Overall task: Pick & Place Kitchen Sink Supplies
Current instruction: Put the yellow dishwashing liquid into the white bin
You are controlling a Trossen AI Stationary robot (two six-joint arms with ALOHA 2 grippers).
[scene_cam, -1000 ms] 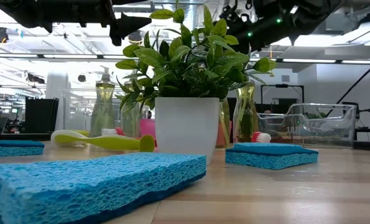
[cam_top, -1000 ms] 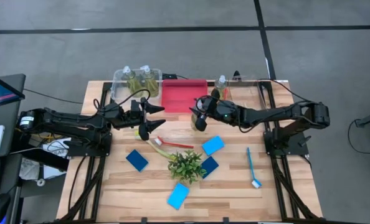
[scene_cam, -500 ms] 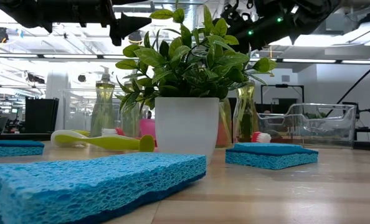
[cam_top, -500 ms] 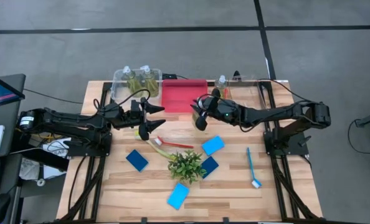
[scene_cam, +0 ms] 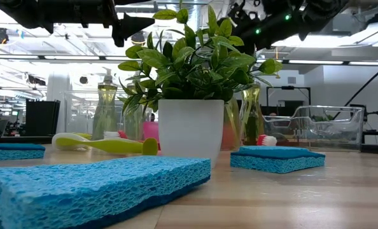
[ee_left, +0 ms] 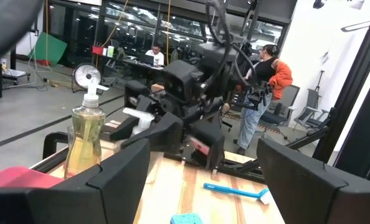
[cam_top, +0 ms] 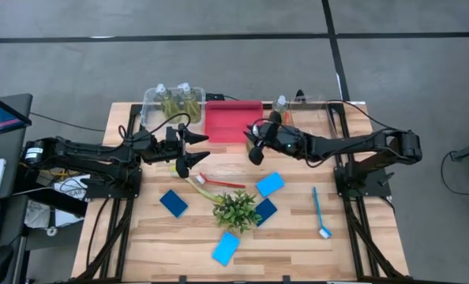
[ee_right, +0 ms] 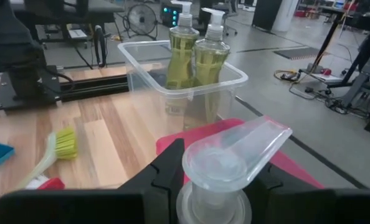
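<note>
At the far left of the table (cam_top: pixel 298 244) a clear bin (cam_top: pixel 151 101) holds two bottles (cam_top: pixel 177 101) of yellow-green liquid, standing side by side. Just near of it hangs the left gripper (cam_top: pixel 189 150), fingers spread wide and holding nothing; one of the two bottles shows under it in the low view, upright in the bin. Near that gripper, the yellow brush (cam_top: pixel 206 189) and the red brush (cam_top: pixel 223 183) lie touching each other, angled toward the table's middle. A dark-blue sponge (cam_top: pixel 173 203) lies flat nearer the front, left of centre.

The red bin (cam_top: pixel 233 121) sits at the far middle. In front of it, mid-table, stands the green plant (cam_top: pixel 236 209) in its white pot (scene_cam: pixel 190 130), with a light-blue sponge (cam_top: pixel 226 248) near the front edge below it, a second dark-blue sponge (cam_top: pixel 265 211) just to its right, and another light-blue sponge (cam_top: pixel 270 184) a little farther back.

The right gripper (cam_top: pixel 255 147) is just near the red bin's right end – its fingers are pinched on the neck of a pump bottle (ee_right: pixel 225 168), directly under the clear pump head, as its wrist view shows. Another bottle (cam_top: pixel 281 105) stands at the far edge beside a second clear bin (cam_top: pixel 317 106). The blue brush (cam_top: pixel 319 211) lies alone on the right side, head toward the front
</note>
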